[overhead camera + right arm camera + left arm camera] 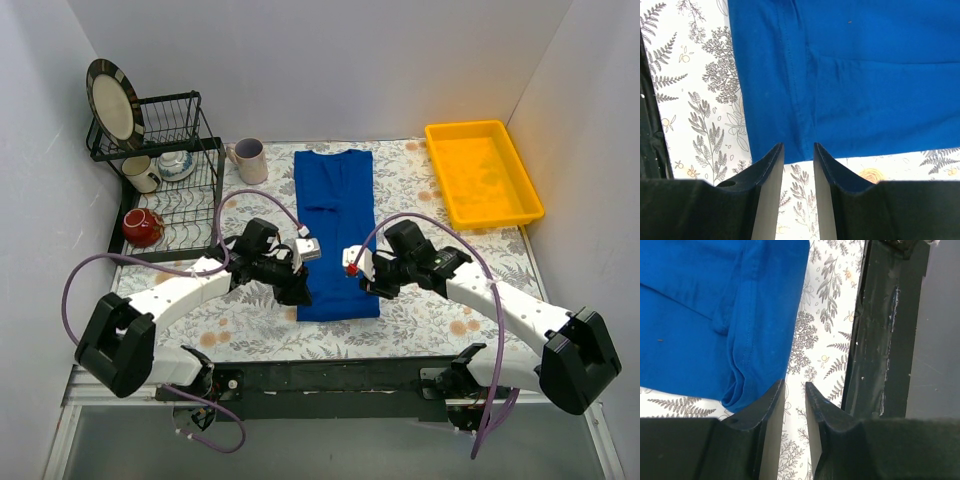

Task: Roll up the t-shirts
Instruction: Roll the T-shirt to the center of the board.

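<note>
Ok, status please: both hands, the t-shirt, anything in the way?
Left hand slightly open, empty, by near corner of t-shirt. Right hand the same, other near corner. Long folded strip, flat, not yet rolled. Nothing on it.

Soft, matt blue cloth for the t-shirt (335, 215), faintly creased, with neat rows of stitching along the hems. Beneath it, a smooth, matt table cover (250, 320) printed with grey ferns and orange flowers. Far right, glossy yellow plastic in the tray (497, 218). Far left, thin black-coated metal wire in the dish rack (172, 122), and shiny glazed ceramic on the plate (112, 100) and the red mug (142, 227). Dull black plastic on the left gripper (794, 385) and the right gripper (797, 146). Scuffed, chipped black paint along the near rail (880, 340).
</note>
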`<state>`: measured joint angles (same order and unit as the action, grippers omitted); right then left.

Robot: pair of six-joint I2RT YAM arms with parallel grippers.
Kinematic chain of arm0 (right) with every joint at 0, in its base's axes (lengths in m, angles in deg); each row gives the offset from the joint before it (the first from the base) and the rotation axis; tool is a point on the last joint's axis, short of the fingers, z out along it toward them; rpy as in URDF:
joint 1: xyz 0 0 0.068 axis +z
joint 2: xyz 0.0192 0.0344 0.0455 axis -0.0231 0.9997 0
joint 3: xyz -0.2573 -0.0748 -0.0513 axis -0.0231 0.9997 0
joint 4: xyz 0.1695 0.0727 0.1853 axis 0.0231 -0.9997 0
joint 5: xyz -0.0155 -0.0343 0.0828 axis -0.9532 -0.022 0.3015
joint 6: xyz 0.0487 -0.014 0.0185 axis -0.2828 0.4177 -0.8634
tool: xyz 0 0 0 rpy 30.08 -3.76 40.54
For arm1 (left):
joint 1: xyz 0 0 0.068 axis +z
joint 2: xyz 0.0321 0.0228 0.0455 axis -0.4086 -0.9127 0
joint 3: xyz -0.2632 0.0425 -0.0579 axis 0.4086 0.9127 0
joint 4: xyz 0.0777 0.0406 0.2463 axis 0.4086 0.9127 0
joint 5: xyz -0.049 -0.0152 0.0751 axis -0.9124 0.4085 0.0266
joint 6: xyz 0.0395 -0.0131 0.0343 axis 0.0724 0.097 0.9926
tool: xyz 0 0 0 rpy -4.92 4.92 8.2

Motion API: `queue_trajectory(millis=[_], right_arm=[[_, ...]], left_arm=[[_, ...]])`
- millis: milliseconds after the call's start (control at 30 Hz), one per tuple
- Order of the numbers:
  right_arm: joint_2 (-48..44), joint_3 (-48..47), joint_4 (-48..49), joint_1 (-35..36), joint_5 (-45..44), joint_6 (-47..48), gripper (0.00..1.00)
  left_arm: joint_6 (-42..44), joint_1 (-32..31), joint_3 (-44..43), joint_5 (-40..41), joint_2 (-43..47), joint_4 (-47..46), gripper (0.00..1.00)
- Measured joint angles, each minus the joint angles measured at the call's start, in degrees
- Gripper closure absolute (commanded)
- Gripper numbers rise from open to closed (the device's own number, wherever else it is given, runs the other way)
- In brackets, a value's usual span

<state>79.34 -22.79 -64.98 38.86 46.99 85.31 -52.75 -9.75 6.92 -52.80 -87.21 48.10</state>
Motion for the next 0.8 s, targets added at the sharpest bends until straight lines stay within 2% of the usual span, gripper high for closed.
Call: queue_trajectory(millis=[133, 533, 733, 767, 800], right_arm=[[1.3, 0.0, 0.2, 0.0, 1.4, -0.1, 0.64], [5.9, 1.7, 3.5, -0.3, 2.5, -0.3, 0.66], [6.6, 4.0, 5.3, -1.7, 2.4, -0.8, 0.62], [6.6, 4.4, 5.6, -1.9, 2.3, -0.9, 0.61], [6.7, 5.0, 6.2, -2.1, 2.0, -1.2, 0.61]], left_arm=[[1.6, 0.0, 0.0, -0.6, -5.6, 0.0, 0.84], [4.9, 0.0, -4.7, 0.5, -21.7, 0.3, 0.84], [5.0, 0.2, -6.5, 0.1, -23.6, 1.4, 0.70], [5.2, 0.2, -6.5, 0.0, -23.5, 1.9, 0.67], [5.5, 0.2, -6.5, 0.0, -23.1, 2.6, 0.60]])
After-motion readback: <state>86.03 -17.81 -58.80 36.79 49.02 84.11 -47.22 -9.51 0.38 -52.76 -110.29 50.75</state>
